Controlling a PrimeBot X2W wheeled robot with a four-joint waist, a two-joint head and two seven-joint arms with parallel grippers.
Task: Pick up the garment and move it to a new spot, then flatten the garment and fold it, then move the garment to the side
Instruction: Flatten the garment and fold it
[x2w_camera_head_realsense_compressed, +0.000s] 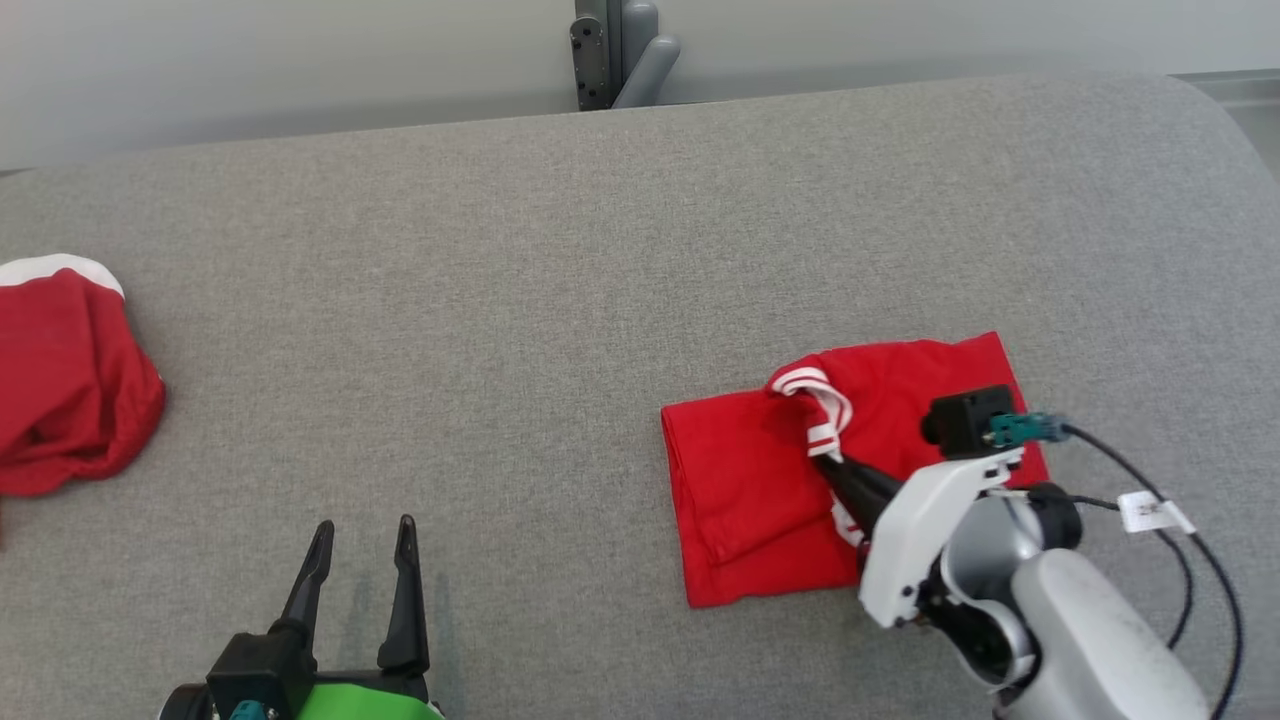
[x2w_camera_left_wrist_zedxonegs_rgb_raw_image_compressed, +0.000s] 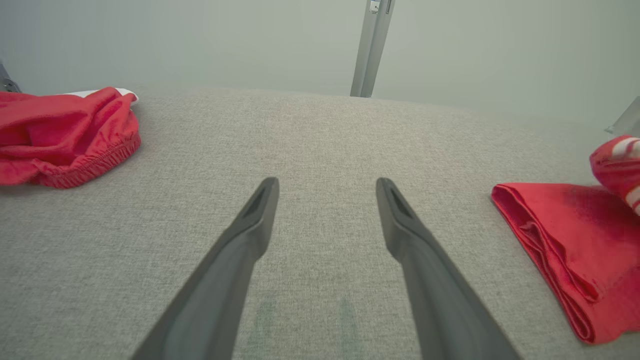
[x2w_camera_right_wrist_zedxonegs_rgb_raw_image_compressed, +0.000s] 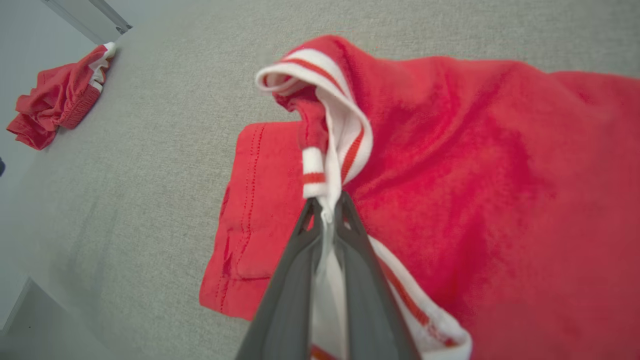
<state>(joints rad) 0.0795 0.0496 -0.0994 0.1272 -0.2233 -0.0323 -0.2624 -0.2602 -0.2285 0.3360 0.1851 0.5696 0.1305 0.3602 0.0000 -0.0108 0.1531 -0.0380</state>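
A red garment (x2w_camera_head_realsense_compressed: 760, 480) with a white, red-striped collar (x2w_camera_head_realsense_compressed: 825, 400) lies partly folded on the grey table, right of centre. My right gripper (x2w_camera_head_realsense_compressed: 830, 462) is shut on the collar and holds it lifted above the folded cloth; the right wrist view shows the white band (x2w_camera_right_wrist_zedxonegs_rgb_raw_image_compressed: 327, 220) pinched between the dark fingers over the garment (x2w_camera_right_wrist_zedxonegs_rgb_raw_image_compressed: 475, 200). My left gripper (x2w_camera_head_realsense_compressed: 360, 535) stands open at the lower left, above bare table, well apart from the garment. In the left wrist view its fingers (x2w_camera_left_wrist_zedxonegs_rgb_raw_image_compressed: 255, 220) frame empty cloth, with the garment's folded edge (x2w_camera_left_wrist_zedxonegs_rgb_raw_image_compressed: 555, 250) at the right.
A second red garment (x2w_camera_head_realsense_compressed: 65, 385) with a white band lies crumpled at the table's left edge, also seen as a red heap (x2w_camera_left_wrist_zedxonegs_rgb_raw_image_compressed: 65, 135) and small at the far left (x2w_camera_right_wrist_zedxonegs_rgb_raw_image_compressed: 60, 100). A grey post (x2w_camera_head_realsense_compressed: 615, 50) stands behind the table's far edge.
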